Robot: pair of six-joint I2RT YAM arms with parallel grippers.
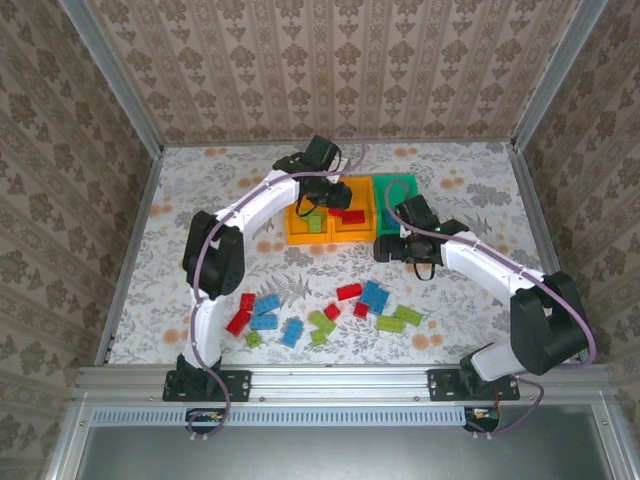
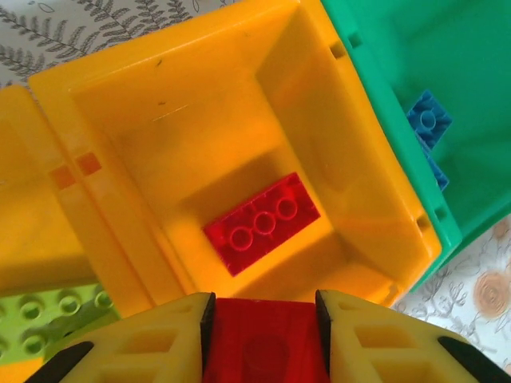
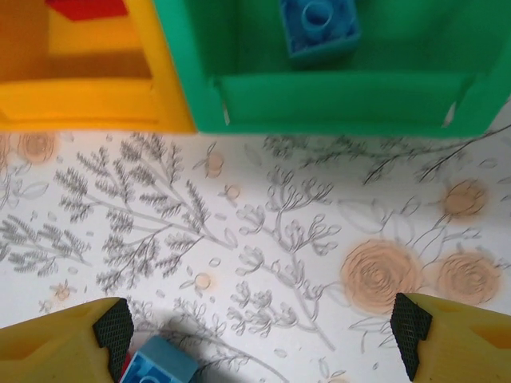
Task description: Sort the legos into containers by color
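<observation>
Three containers: set side by side at the far middle of the table [image 1: 200,190]; the left orange bin [image 2: 24,199] has a lime green brick [image 2: 48,315] in it; the middle orange bin [image 2: 184,136] has a red brick [image 2: 262,223] flat on its floor; the green bin [image 2: 479,64] has a blue brick [image 2: 427,128] in it.
Left arm: the left gripper [image 2: 263,319] hangs above the left wall of the middle orange bin; its fingers are closed on a red lego [image 2: 263,347], which sits clamped between them.
Right arm: the right gripper [image 3: 259,331] is low over bare table just in front of the green bin; its jaws are spread wide with nothing between them; a blue lego [image 3: 160,363] lies on the table below, clear of the fingers.
Unsorted stock: roughly a dozen loose legos [image 1: 322,322] in red, blue and lime green lie scattered near the arm bases.
Step in hand: judged to be delivery of the red lego to the bin of reds; sorting is only begun.
Next move: release calls for the jaws to part once the lego is clear of the left wall and over the bin floor; the right gripper would need to centre on the blue lego before closing.
</observation>
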